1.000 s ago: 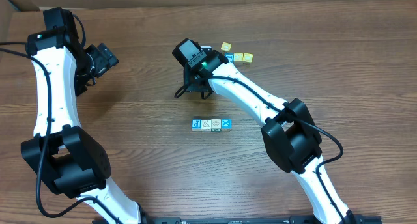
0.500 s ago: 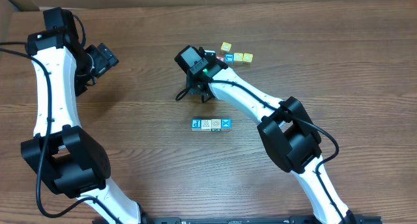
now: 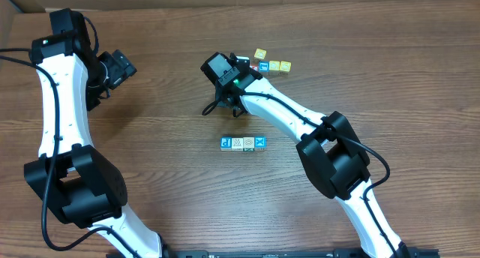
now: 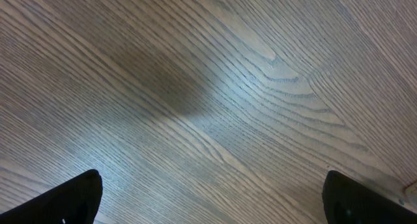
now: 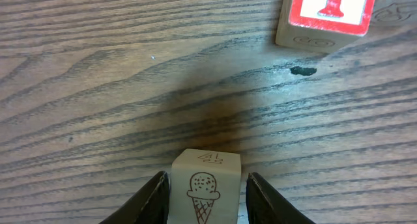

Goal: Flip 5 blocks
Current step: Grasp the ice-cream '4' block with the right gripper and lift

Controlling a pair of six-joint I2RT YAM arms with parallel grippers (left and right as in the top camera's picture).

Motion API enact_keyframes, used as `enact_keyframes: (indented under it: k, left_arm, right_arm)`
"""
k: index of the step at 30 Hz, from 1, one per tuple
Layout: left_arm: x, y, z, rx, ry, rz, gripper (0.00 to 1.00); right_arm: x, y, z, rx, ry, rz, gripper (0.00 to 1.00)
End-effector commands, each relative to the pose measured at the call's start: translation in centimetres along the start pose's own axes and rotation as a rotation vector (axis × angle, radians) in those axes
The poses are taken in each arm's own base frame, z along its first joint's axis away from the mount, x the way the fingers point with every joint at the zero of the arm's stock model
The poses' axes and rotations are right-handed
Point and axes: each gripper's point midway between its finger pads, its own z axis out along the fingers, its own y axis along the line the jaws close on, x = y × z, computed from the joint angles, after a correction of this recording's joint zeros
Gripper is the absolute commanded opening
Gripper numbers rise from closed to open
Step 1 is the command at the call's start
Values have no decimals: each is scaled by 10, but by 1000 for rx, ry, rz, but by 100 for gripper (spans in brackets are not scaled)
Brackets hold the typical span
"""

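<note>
Not yet pinching a pale wooden cube printed with an ice-cream cone (image 5: 205, 191) between the two dark fingers (image 5: 153, 201) of the right hand (image 5: 207, 182), set a little wider than the cube, with a gap still beside it. Showing the cone face towards the wrist lens, with a fainter mark on the face above it. Throwing a dark shadow on the brown wood-grain table (image 5: 85, 74) just beyond; cannot tell whether resting on the wood or lifted off it. Hidden from overhead beneath the right hand, a little past the table's middle.

Sharing the table with a red-bordered wooden cube bearing a red letter on white (image 5: 326, 12), farther out and to the right in the wrist view, apart from the ice-cream-cone cube and just beside a blue-topped cube (image 3: 263, 66). Sharing it also with three yellow-topped cubes (image 3: 274, 64), close together just past those two, and with a row of four small wooden cubes (image 3: 244, 143) nearer the robot, touching side to side: blue with a P, two pale, blue with an X.

Holding nothing in the left hand (image 4: 212, 198), black fingertips (image 4: 65, 201) spread as wide as they go over plain wood grain, off at the table's left side, well apart from every cube.
</note>
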Motion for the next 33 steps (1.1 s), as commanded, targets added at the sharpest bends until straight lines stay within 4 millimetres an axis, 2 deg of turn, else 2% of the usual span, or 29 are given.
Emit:
enact_keyframes:
  k: [1, 21, 24, 25, 26, 30, 33]
  left_arm:
    - [-3, -4, -8, 9, -23, 11, 100]
    - [-3, -4, -8, 10, -23, 11, 100]
    - [-3, -4, -8, 10, -24, 11, 100]
    - [-3, -4, -8, 10, -24, 11, 100]
    - [-3, -4, -8, 10, -24, 11, 100]
    - [-3, -4, -8, 10, -24, 11, 100]
    - [-3, -4, -8, 10, -23, 11, 100]
  right_arm:
    - [-2, -5, 2, 19, -10, -46, 40]
    - [10, -10, 5, 38, 25, -68, 35]
    - [-2, -7, -14, 26, 10, -69, 35]
    - [-9, -5, -29, 16, -2, -64, 35]
    - [-12, -5, -34, 12, -7, -63, 35]
    - [-32, -8, -89, -21, -50, -49, 35]
    - [-39, -23, -123, -17, -55, -31, 34]
